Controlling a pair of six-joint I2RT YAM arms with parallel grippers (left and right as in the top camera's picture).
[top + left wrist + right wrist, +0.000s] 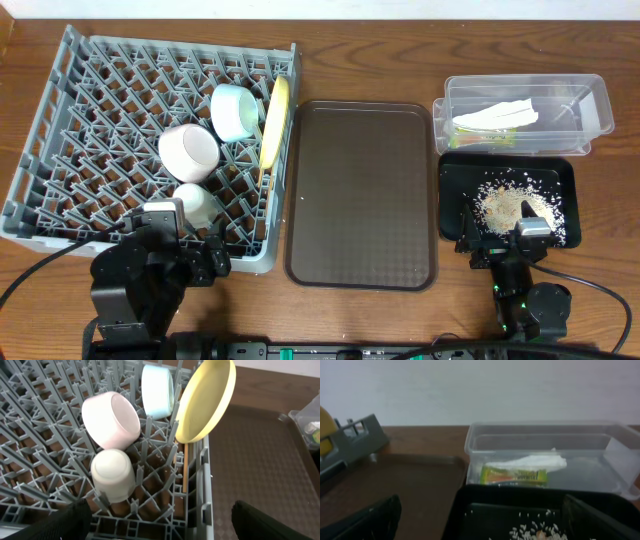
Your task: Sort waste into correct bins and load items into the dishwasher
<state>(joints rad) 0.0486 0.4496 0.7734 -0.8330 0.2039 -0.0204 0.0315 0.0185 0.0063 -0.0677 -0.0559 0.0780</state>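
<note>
The grey dishwasher rack (40,110) fills the left of the table. In it the pale-yellow plate (274,122) stands on edge, beside the light-blue bowl (234,110) and the pinkish-white bowl (188,152). A wooden chopstick (185,467) lies under the plate (206,402). The clear tub (590,100) holds the white napkin (495,117) and the green-and-orange sachet (514,475). Rice crumbs (510,205) lie in the black tray (565,175). My left gripper (160,530) is open and empty at the rack's near edge. My right gripper (485,527) is open and empty over the black tray's near edge.
The large dark brown serving tray (362,195) lies bare between the rack and the bins. A small white cup (196,203) sits upside down in the rack, close in front of my left gripper (190,240). Cables run along the table's front edge.
</note>
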